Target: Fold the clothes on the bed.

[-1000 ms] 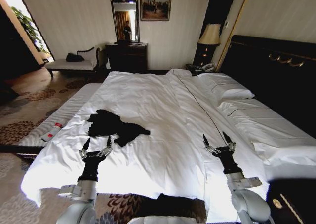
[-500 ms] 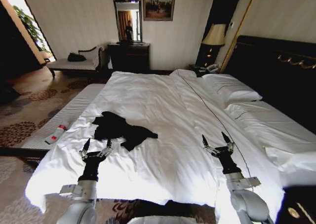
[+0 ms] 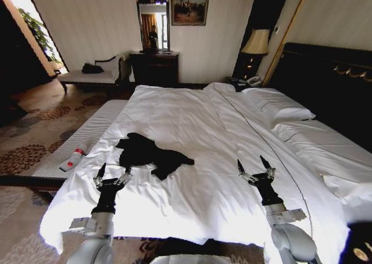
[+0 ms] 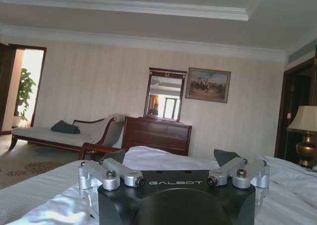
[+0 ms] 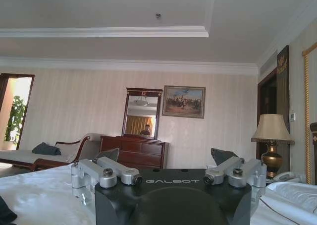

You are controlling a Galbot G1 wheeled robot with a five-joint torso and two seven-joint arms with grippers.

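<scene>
Left gripper [image 3: 113, 174]: it is hovering low over the near part of the bed [image 3: 192, 200], fingers spread wide and gripping nothing; in the left wrist view [image 4: 173, 178] the two finger mounts are standing far apart with only white sheet and the room beyond them.

Right gripper [image 3: 256, 168]: it is hanging over the sheet on the robot's right half of the mattress, jaws likewise splayed and carrying nothing; the right wrist view [image 5: 168, 178] is showing the same wide gap.

T-shirt [image 3: 150, 153]: it is lying crumpled, not spread flat, on the white sheet toward the robot's left side of the bed, just ahead of the left gripper and slightly to its right, apart from the fingertips and not touching them.

Long axis: the dark heap is running roughly across the robot's view, from a bulkier lump at the left to a thinner tail pointing right toward the bed's middle.

Nearer arm: the left one is plainly closer; the right gripper is sitting well apart from the tail end.

Judgement: the folding is not yet looking begun, and a first reach is seeming to favour the left arm going forward.

Bottle [image 3: 72, 159]: it is resting on the striped bench [image 3: 87, 136] beside the bed, left of the shirt, clear of both arms.
</scene>
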